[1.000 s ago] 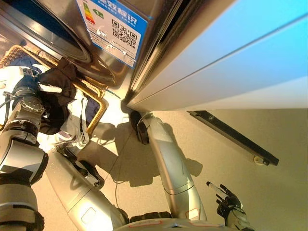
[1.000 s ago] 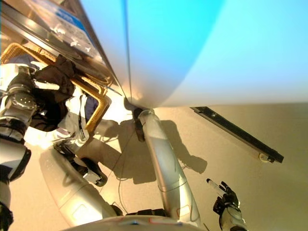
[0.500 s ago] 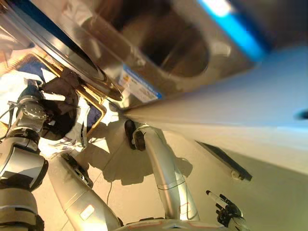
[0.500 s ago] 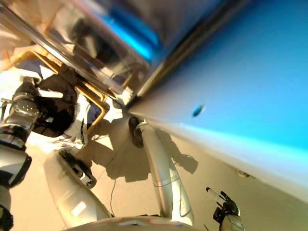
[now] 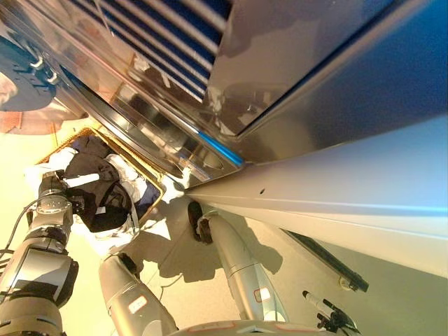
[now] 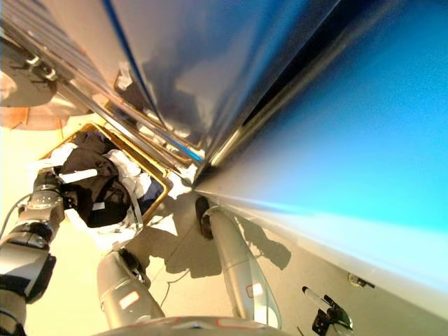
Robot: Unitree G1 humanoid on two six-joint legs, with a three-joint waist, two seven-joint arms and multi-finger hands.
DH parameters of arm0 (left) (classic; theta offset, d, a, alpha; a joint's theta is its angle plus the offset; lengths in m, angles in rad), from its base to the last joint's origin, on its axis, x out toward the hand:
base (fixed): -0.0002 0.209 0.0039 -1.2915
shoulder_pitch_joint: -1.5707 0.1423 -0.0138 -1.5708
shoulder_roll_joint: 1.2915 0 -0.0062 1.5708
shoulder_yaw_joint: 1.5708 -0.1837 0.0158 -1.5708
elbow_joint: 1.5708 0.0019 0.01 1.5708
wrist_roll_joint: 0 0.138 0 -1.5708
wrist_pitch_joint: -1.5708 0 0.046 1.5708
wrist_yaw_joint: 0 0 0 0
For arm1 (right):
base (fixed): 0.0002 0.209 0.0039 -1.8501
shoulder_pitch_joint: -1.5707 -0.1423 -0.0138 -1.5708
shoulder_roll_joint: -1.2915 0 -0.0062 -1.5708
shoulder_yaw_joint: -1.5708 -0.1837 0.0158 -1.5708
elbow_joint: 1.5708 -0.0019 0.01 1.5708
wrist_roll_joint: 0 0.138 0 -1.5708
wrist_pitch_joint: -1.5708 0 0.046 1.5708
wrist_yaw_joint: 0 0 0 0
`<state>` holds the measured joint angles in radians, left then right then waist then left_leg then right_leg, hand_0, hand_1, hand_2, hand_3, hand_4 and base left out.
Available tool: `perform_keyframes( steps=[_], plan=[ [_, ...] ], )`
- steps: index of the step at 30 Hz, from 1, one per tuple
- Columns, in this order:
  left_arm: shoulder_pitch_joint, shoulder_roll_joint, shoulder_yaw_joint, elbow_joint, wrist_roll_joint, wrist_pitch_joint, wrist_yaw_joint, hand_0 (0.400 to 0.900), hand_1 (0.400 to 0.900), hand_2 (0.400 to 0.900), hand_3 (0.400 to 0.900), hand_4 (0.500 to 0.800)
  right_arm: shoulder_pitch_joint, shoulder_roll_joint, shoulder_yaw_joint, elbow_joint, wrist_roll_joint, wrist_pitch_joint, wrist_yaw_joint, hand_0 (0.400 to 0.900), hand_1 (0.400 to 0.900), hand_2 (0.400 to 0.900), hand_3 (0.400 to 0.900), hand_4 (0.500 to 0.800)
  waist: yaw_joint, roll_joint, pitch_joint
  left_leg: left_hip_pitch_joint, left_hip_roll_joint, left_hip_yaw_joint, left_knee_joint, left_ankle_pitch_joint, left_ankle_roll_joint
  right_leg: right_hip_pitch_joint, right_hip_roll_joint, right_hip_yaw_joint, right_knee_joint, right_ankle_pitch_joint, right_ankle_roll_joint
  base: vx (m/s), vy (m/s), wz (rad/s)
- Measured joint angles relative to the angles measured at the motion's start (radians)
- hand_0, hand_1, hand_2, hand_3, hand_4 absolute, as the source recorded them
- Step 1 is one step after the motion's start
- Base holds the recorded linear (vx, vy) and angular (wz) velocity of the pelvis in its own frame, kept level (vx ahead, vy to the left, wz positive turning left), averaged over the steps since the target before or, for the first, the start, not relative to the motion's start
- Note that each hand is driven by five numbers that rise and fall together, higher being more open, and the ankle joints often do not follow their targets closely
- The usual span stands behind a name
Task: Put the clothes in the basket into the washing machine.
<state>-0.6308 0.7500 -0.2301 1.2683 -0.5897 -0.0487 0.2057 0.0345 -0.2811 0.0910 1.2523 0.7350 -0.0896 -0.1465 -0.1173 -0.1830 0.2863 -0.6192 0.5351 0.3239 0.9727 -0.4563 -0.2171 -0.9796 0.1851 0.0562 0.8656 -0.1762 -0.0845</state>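
Nearest, at the bottom right, well apart from the basket (image 5: 157, 183): right hand (image 5: 334, 319), only partly in view, one white-tipped finger stretched straight, holding nothing, idle as a second ago.

Further out, at the basket's near side: left hand (image 5: 61, 190) closed on a dark garment (image 5: 105, 199), a white-tipped finger lying across the black cloth, grip unchanged from a second ago. Garment bunched and draped over the heap, looking partly lifted, though hard to tell whether clear of it. Beneath and beside it in the basket: white clothes (image 5: 131, 183) and a bit of blue cloth at the far corner.

Biggest change: the whole view swung, so a camera move, not a move of the things. Basket now smaller and lower left, more of the washing machine (image 5: 231, 91) filling the frame just beyond the basket. Probably the head rising toward the machine front, meaning pick-up done and carry about to start.

Door opening not clearly made out here; nothing loaded that can be seen.
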Motion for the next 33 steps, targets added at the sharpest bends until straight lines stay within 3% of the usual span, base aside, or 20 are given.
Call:
perform_keyframes(
  steps=[7,19,26,33],
  plan=[
    [0.010,-0.038,0.008,-0.030,-0.057,-0.006,-0.021,0.400,0.400,0.400,0.400,0.500,-0.003,0.001,-0.046,0.027,-0.021,0.025,0.005,0.900,0.900,0.900,0.900,0.800,0.002,0.029,0.000,0.174,-0.109,0.085,-0.262,0.119,0.001,0.156,-0.060,0.039,-0.189,0.064,0.022,0.03,0.039,0.09],
    [0.029,-0.047,0.009,-0.040,-0.088,-0.035,-0.039,0.400,0.400,0.400,0.400,0.500,0.027,0.010,-0.056,0.012,-0.051,0.018,0.057,0.900,0.900,0.900,0.900,0.800,-0.006,0.064,-0.008,0.453,-0.264,0.229,-0.687,0.308,0.017,0.375,-0.121,0.104,-0.481,0.183,0.063,0.03,0.041,-0.06],
    [0.036,-0.046,0.014,-0.038,-0.089,-0.041,-0.033,0.400,0.400,0.400,0.400,0.500,0.060,0.011,-0.056,-0.004,-0.054,0.021,0.080,0.900,0.900,0.900,0.900,0.800,-0.019,0.071,-0.031,0.544,-0.298,0.309,-0.792,0.342,0.019,0.423,-0.120,0.139,-0.535,0.198,0.076,0.02,0.046,-0.16],
    [0.025,-0.040,0.035,-0.038,-0.134,-0.042,-0.015,0.400,0.400,0.400,0.400,0.500,0.100,0.011,-0.055,-0.020,-0.054,0.022,0.102,0.900,0.900,0.900,0.900,0.800,-0.043,0.069,-0.048,0.553,-0.311,0.334,-0.815,0.344,0.021,0.426,-0.119,0.163,-0.557,0.208,0.088,0.01,0.035,-0.06]
  ],
)
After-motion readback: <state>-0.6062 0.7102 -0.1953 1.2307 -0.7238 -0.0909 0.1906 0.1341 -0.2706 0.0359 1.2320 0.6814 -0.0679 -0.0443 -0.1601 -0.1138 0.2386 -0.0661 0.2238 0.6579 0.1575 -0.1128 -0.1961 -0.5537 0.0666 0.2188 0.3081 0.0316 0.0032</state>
